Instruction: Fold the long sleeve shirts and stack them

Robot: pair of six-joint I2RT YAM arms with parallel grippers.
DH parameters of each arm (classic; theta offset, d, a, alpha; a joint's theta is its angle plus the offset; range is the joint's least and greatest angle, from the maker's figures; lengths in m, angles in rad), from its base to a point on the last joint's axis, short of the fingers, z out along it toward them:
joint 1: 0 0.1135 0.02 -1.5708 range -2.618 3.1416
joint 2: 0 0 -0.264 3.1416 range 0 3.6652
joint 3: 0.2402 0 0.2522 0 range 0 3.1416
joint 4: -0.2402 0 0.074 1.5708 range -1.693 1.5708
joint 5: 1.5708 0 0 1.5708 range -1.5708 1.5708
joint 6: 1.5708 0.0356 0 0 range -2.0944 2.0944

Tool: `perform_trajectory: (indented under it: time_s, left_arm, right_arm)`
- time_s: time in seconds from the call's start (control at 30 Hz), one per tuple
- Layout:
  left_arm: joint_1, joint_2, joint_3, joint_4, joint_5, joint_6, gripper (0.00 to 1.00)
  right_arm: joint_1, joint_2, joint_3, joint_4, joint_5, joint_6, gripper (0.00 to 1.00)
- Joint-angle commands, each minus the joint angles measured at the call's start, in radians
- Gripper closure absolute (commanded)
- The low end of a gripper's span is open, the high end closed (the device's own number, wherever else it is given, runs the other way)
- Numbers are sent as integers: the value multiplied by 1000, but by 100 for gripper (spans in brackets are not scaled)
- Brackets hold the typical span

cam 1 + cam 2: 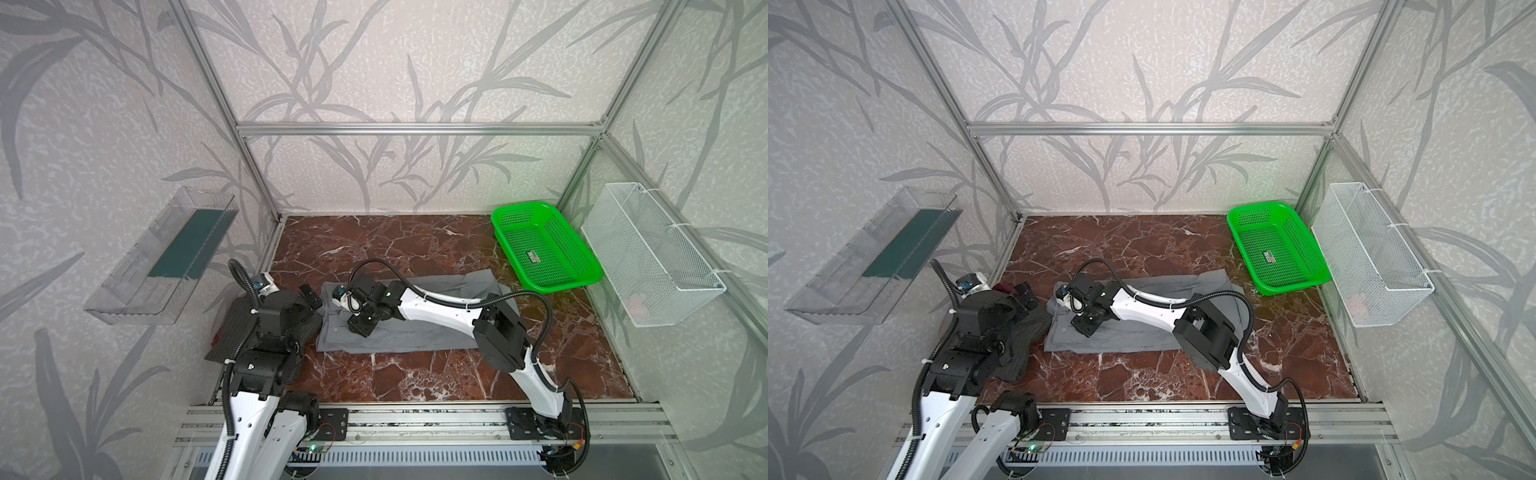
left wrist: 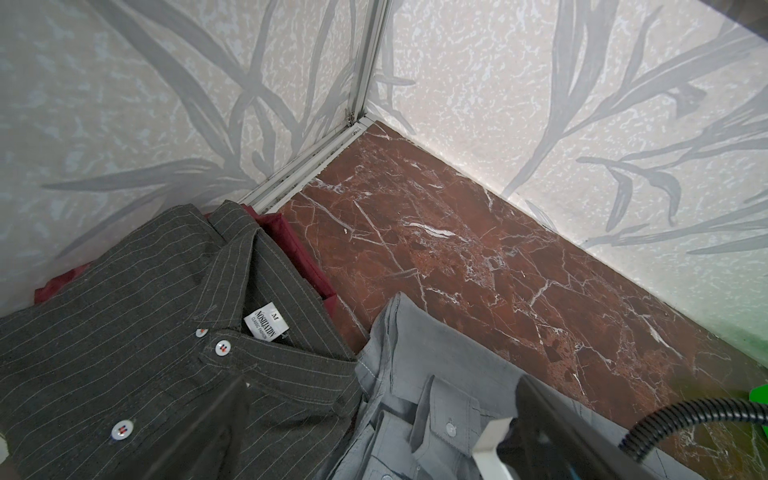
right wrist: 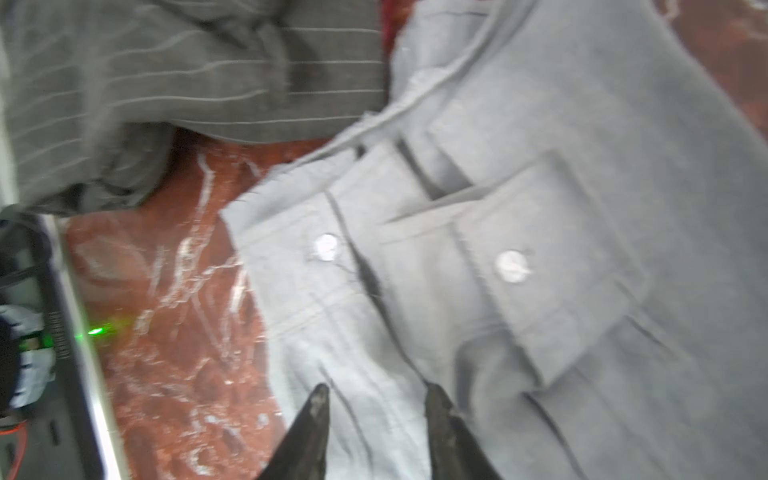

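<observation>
The grey shirt (image 1: 399, 338) lies flat as a long folded band across the lower middle of both top views, on the red-brown marble tabletop (image 1: 415, 249). The right wrist view shows two buttoned cuffs lying on top of it near its left end. The pinstriped shirt (image 1: 1021, 345) sits at the lower left of the frame, touching that end of the grey shirt and largely hidden under the left arm. In the left wrist view its collar, neck label and pale buttons face up, and a maroon cloth (image 2: 291, 245) shows from beneath it. The right gripper (image 3: 378, 399) reaches across the grey shirt to its left end and hangs close over the fabric. Its fingers stand a narrow gap apart with nothing pinched between them, though that view is blurred. The left gripper (image 1: 311, 298) hovers where the two shirts meet, fingers spread wide and holding nothing. A green basket (image 1: 557, 286) stands at the right of the frame, near the grey shirt's far end, and a white wire basket (image 1: 665, 266) hangs on the wall beside it.
</observation>
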Motion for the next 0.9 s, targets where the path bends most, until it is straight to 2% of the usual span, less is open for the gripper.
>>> perform_trajectory:
  time_s: [0.0, 0.1, 0.23, 0.33, 0.43, 0.63, 0.87]
  left_arm:
    - [6, -8, -8, -6, -25, 2, 1]
    - [6, -4, -9, -6, -19, 1, 1]
    - [5, 6, -12, -9, 8, -1, 1]
    - [6, 30, -11, -8, 47, -4, 1]
    - [6, 71, -1, -13, 106, 2, 1]
    - [4, 142, 0, -35, 162, -33, 1]
    - [3, 189, -3, -60, 163, -58, 1]
  right_arm:
    - [-8, -76, -34, 44, -97, 70, 58]
    - [-36, -108, -77, 115, -173, 158, 59]
    - [-121, -137, -159, 211, -162, 304, 65]
    - [-120, -106, -107, 118, -78, 303, 73]
    - [-126, -84, -101, 113, -18, 318, 81]
    - [-109, 0, -91, 121, -18, 364, 84]
    - [-66, -6, -170, 221, -5, 402, 83]
